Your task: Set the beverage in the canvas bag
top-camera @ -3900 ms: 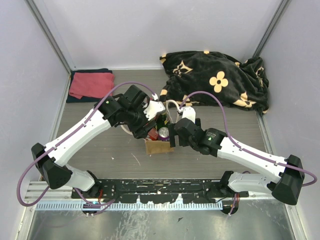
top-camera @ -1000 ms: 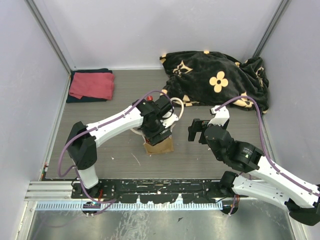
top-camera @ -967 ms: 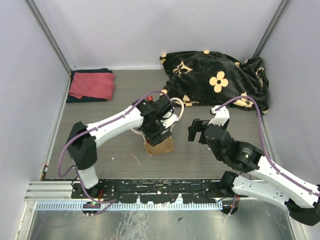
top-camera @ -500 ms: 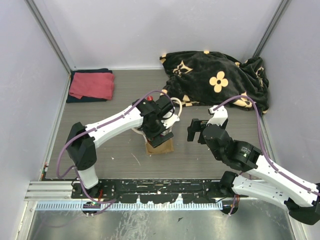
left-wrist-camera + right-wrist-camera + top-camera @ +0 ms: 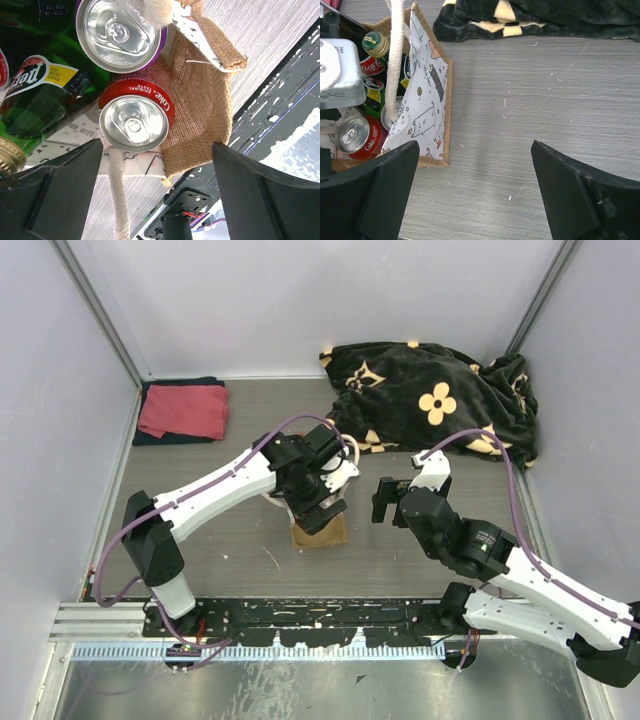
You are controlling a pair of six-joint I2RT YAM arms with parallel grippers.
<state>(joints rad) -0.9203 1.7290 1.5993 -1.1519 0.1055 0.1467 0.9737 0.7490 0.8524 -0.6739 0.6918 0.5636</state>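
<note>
can: red aluminium Coke can [image 5: 135, 117] upright inside tan burlap canvas bag [image 5: 200, 115]
left gripper [image 5: 155, 146]: jaws released, over can
right gripper [image 5: 474, 147]: jaws spread, empty
tip: lift straight up, clear of white rope handle [image 5: 119, 195]

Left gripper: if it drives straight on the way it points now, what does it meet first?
Most likely the top of the red Coke can standing in the canvas bag, which lies between the open left gripper's fingers; depth is hard to judge.

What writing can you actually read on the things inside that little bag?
"Coke" and "ORIGINAL TASTE": on the red can.
"perrier": on the label of the green bottle; its small print is blurred.
Purple can: rim lettering too blurred to read.
</note>
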